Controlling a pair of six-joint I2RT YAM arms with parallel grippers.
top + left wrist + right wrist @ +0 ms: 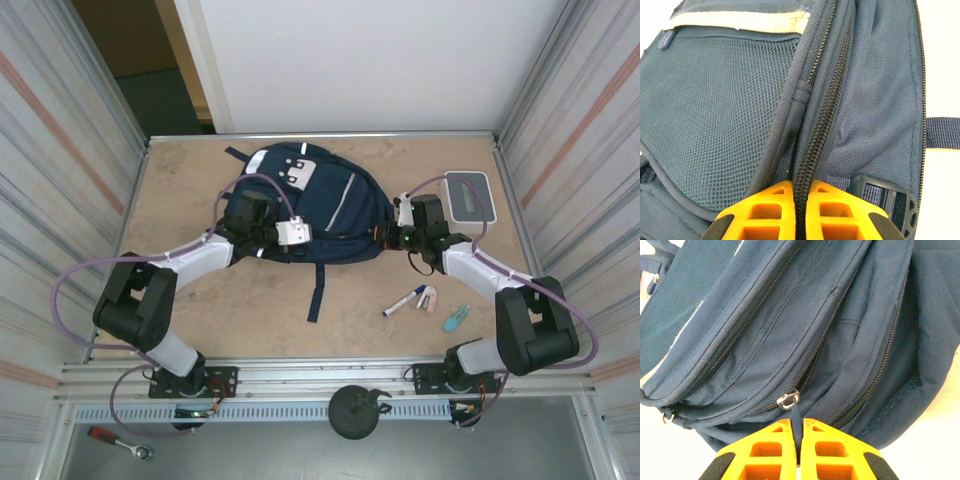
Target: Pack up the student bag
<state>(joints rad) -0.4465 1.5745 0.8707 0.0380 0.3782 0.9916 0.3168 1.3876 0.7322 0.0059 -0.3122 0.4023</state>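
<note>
From above we see the backpack (330,205) lying mid-table between both arms, with a marker (404,300) loose nearby. Up close, our left gripper (800,189) is clamped tight on the backpack's zipper seam (822,120), and the right gripper (797,429) pinches a zipper pull (795,412)

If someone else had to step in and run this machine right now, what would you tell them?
Left gripper: shut, pinching the student bag along its zip.
Right gripper: shut on a zip pull.
Bag lies mid-table; marker and teal item lie loose on the table beside it.
Done: both grips set. Left to do, likely: open the zip, pack the loose items.
</note>
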